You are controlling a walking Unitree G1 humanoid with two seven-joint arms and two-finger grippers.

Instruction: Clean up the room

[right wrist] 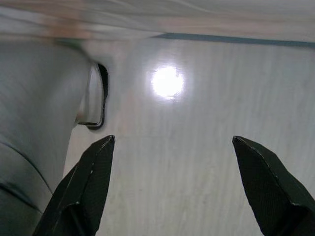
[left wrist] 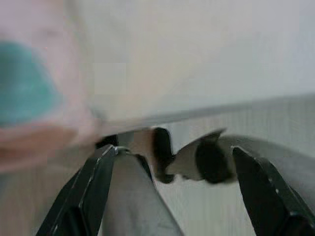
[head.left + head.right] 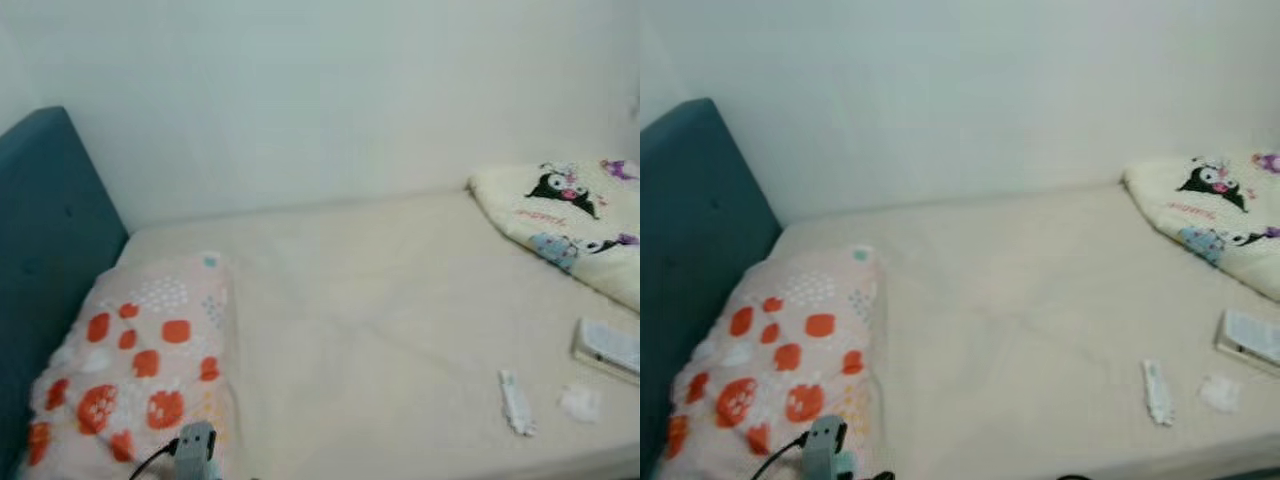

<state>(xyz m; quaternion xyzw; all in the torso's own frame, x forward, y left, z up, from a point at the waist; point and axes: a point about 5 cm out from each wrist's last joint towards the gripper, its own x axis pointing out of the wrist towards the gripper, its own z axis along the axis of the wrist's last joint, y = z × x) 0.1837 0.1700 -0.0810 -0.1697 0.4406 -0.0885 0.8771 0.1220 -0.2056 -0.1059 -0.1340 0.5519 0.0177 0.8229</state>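
Observation:
A cream bed (image 3: 380, 300) lies before me. On its near right part lie a white wrapper (image 3: 517, 402), a crumpled white tissue (image 3: 580, 402) and a flat white box (image 3: 606, 346). A pillow with orange spots (image 3: 140, 360) rests at the left, by the teal headboard (image 3: 45, 250). A folded cartoon-print blanket (image 3: 570, 220) sits at the far right. Part of my left arm (image 3: 197, 452) pokes up at the bottom edge. My left gripper (image 2: 172, 191) is open beside the bed's edge. My right gripper (image 1: 172, 187) is open above the pale floor (image 1: 197, 147).
A white wall (image 3: 330, 90) runs behind the bed. In the right wrist view the robot's grey leg (image 1: 34, 128) stands close, and a light glares off the wooden floor.

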